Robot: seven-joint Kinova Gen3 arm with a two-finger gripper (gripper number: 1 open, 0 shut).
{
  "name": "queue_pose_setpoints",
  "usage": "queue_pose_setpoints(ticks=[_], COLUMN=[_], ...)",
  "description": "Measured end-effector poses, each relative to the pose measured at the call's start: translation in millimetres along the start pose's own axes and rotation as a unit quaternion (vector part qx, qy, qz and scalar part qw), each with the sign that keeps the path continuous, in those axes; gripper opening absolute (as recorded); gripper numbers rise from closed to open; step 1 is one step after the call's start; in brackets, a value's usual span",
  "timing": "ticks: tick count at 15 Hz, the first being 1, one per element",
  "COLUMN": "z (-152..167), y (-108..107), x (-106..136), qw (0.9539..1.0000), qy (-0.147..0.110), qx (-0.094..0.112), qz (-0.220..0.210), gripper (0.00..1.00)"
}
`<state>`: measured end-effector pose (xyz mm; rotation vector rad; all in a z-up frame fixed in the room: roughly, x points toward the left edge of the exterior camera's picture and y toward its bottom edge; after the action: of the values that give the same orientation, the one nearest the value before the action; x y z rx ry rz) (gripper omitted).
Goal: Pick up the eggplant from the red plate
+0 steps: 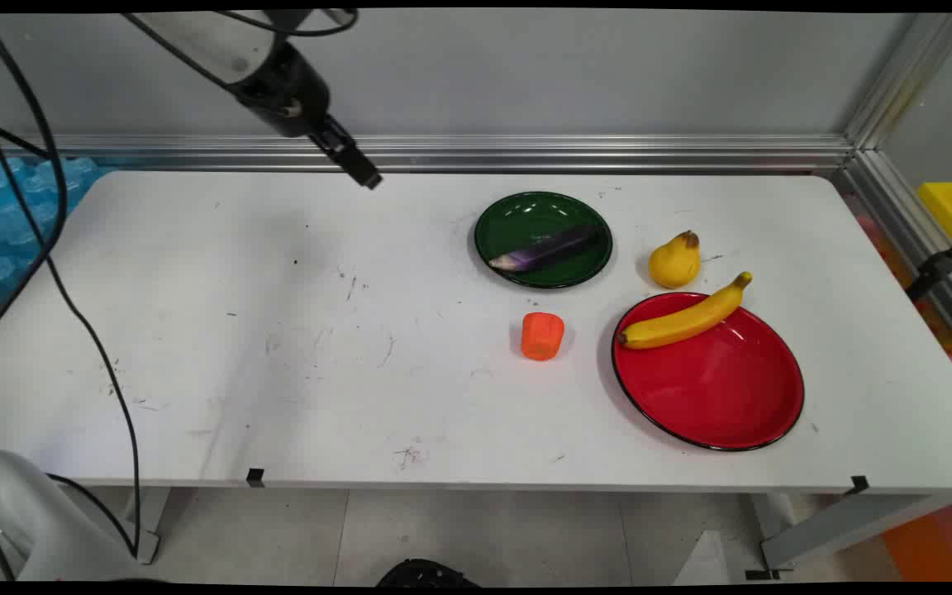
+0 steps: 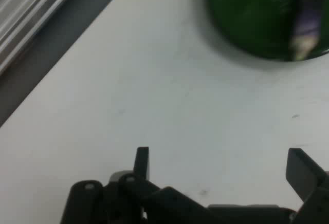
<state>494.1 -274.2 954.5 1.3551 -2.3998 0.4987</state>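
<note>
Black hand [image 1: 371,182] raised above the desk's [image 1: 278,330] far edge, near the rear aluminium rail [image 1: 525,153], tilted down to the right. Fingers [image 2: 142,161] spread wide, released, grasping nothing, bare white desk between them in the hand view. Nearest to the green plate [image 1: 544,213], well apart from it, with a purple eggplant [image 1: 542,250] lying inside. Just beside that plate, a yellow pear [image 1: 674,260]. In front, an orange pepper [image 1: 542,335] on the desk, between the green plate and the red plate [image 1: 711,388]. On the red plate's far rim, a banana [image 1: 685,318].
</note>
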Motion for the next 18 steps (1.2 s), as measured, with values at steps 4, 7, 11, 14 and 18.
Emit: queue_pose_setpoints(ticks=[4, 7, 11, 14, 18], z=[16.8, 55.4, 100.6, 142.2, 191.2], y=[23.4, 41.5, 54.3, 62.4, 69.1], x=[30.8, 63.3, 89.2, 105.5, 120.4], qw=[0.9974, 0.9936, 0.9915, 0.9912, 0.9913], qy=[0.02, 0.025, 0.027, 0.023, 0.016], qx=[-0.04, -0.069, -0.085, -0.094, -0.1], qz=[0.056, 0.086, 0.094, 0.09, 0.084], gripper=[1.0, 1.0, 1.0, 1.0, 1.0])
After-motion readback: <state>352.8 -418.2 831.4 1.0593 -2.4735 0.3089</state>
